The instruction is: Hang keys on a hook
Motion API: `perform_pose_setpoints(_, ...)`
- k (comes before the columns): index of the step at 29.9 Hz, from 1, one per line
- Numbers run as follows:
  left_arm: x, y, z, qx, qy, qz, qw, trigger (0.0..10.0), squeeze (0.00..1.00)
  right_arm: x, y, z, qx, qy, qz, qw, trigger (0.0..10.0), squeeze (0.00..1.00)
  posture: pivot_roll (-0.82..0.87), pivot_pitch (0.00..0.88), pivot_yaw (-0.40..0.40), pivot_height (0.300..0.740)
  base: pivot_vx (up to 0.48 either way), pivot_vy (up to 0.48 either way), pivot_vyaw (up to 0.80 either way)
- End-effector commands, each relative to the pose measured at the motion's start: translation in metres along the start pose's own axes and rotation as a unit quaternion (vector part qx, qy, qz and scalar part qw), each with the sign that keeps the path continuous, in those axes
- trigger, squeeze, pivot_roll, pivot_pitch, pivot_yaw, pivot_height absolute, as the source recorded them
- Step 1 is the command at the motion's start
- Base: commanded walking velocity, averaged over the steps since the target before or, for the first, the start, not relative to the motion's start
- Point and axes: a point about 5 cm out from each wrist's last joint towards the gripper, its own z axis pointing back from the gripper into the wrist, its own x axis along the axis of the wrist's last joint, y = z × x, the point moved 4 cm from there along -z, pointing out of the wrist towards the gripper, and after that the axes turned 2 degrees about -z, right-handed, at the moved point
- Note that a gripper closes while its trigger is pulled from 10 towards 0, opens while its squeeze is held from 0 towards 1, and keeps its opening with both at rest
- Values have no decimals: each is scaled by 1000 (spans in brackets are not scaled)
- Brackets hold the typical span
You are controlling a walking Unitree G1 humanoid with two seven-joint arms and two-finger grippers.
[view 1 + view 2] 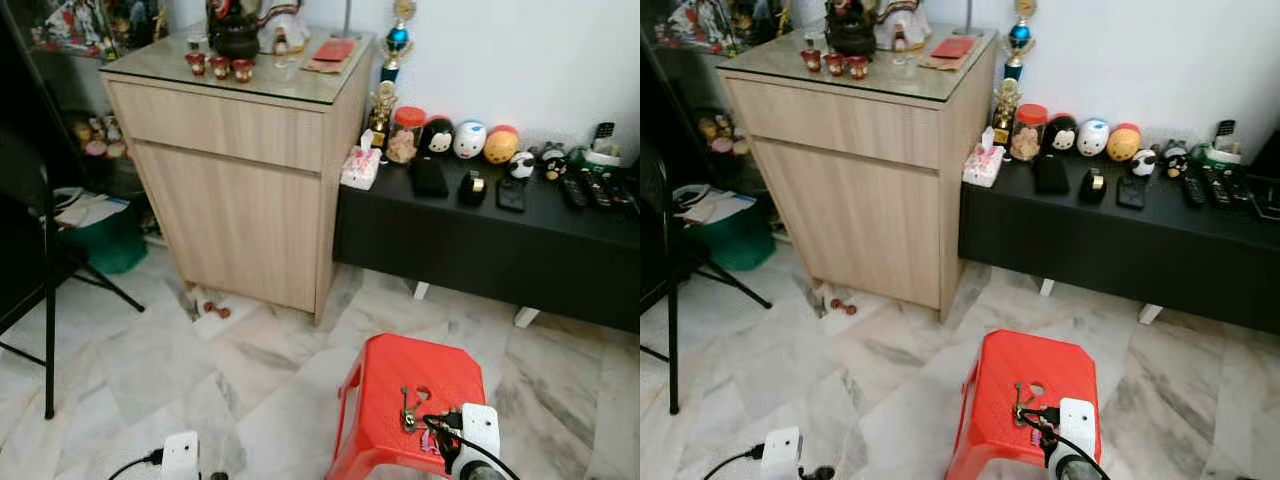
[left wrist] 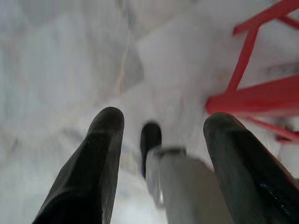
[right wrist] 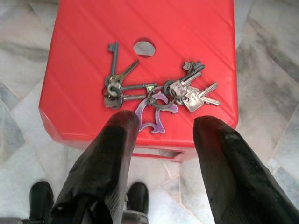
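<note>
While spread, right claw (image 3: 161, 126) above keys (image 3: 156, 93), red stool (image 3: 93, 56)

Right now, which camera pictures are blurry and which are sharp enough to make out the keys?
Right wrist view: sharp, the keys on the red stool clear beyond the open right end effector. Left wrist view: blurred, floor soft. Eye views: fairly sharp, keys tiny.

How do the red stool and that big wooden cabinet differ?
The red stool is low, plastic and bright red; the wooden cabinet is tall and pale wood with a glass top. The stool carries just a bunch of keys, with the right end effector above them; the cabinet top holds a dark teapot and small cups. Both stand on the marble floor.
</note>
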Motion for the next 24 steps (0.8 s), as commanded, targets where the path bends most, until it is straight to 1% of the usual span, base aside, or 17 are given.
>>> perform_pose_setpoints(1,26,-2,-2,-13,-41,-35,998,10000,0,12,-5,-2,-8,-22,-22,999,10000,0,80,0,-58,740,0,0,0)
perform_pose_setpoints(5,43,-1,-4,-15,-56,-53,997,10000,0,12,-4,-2,-11,-21,-27,999,10000,0,85,0,-38,740,0,0,0)
perform_pose_setpoints(9,50,-1,-4,-15,-65,-62,996,10000,0,12,0,-2,-9,-25,-39,999,10000,0,76,0,-19,740,0,0,0)
perform_pose_setpoints(12,58,-5,-4,-19,-81,-68,994,10000,0,12,2,-1,-9,-29,-48,998,10000,0,72,0,-12,740,0,0,0)
perform_pose_setpoints(15,69,-8,-3,-19,-112,-67,991,10000,0,15,4,-2,-7,-38,-55,998,10000,0,67,0,-2,740,0,0,0)
perform_pose_setpoints(16,69,-8,-3,-19,-112,-67,991,10000,0,15,4,-2,-7,-38,-55,998,10000,0,67,0,-2,740,0,0,0)
perform_pose_setpoints(18,81,-8,-2,-7,-143,-62,988,10000,0,30,9,-3,3,-70,-63,996,10000,0,48,0,0,740,0,0,0)
perform_pose_setpoints(22,92,-14,0,-9,-174,-44,984,10000,0,53,10,-3,12,-113,-70,991,10000,0,3,0,1,740,0,0,0)
perform_pose_setpoints(24,100,-17,2,-9,-194,-32,980,10000,0,68,11,-2,21,-145,-64,987,10000,0,-19,0,-8,740,0,0,0)
